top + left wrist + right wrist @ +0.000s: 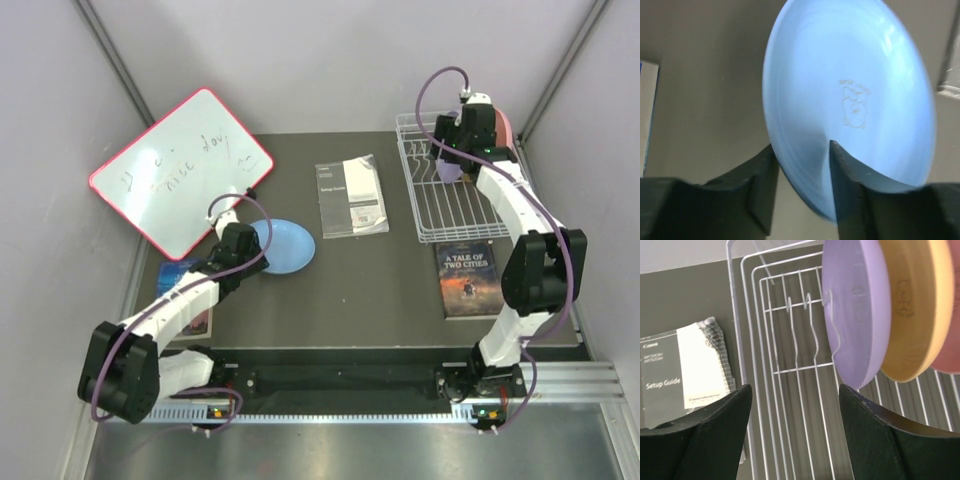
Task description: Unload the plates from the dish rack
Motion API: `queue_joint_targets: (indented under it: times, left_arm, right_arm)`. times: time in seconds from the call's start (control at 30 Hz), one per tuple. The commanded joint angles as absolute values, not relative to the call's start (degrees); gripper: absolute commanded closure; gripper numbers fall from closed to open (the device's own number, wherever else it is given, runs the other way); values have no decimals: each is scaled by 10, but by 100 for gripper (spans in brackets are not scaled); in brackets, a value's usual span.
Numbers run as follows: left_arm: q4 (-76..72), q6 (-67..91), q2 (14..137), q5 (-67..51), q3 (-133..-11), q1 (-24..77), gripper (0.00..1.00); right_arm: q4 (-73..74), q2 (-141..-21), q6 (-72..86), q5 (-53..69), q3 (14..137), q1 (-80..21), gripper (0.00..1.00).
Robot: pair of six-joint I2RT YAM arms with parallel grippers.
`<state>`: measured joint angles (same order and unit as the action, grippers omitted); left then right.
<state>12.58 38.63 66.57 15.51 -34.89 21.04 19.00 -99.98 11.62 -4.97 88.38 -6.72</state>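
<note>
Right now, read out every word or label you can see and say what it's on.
"A TALE OF TWO CITIES": cover of the book.
"Setup Guide" and "Canon": the white booklet; its smaller print is blurred.
"nice day": handwriting on the whiteboard; the rest is too faint to read.
Embossed mark on the light blue plate: unreadable.

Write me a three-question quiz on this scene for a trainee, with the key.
1. How many plates stand in the dish rack?
2. True or false: the right claw holds a plate.
3. Which plate's rim does the left claw straddle? A. pink B. light blue C. lavender

Key
1. Three: the lavender plate, the orange plate and the pink plate.
2. False. It is open, with nothing between its fingers.
3. B, the light blue plate, which lies on the table.
</note>
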Motion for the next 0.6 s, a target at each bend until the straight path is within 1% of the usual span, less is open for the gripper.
queue_joint_targets:
  times: [0.0, 0.03, 0.1, 0.23, 0.3, 0.43, 0.57]
  left_arm:
    - [161, 398, 666, 153, -343, 209, 48]
    - [162, 403, 665, 147, -341, 209, 46]
    - [160, 408, 665, 128, -334, 209, 44]
    - [170, 412, 665, 129, -330, 210, 38]
    - [173, 409, 657, 131, -330, 210, 37]
    - [163, 384, 628, 133, -338, 210, 36]
    - [151, 351, 602, 140, -361, 210, 28]
  right_arm:
    - [199, -1014, 96, -94, 932, -56, 30]
    - [200, -1015, 95, -96, 934, -55, 29]
    - [197, -1019, 95, -95, 933, -54, 29]
    - [200, -1027, 91, -110, 937, -54, 29]
    - [199, -1030, 82, -117, 938, -54, 29]
    - [194, -1041, 64, -162, 947, -54, 29]
    - [201, -1058, 41, -214, 975, -54, 30]
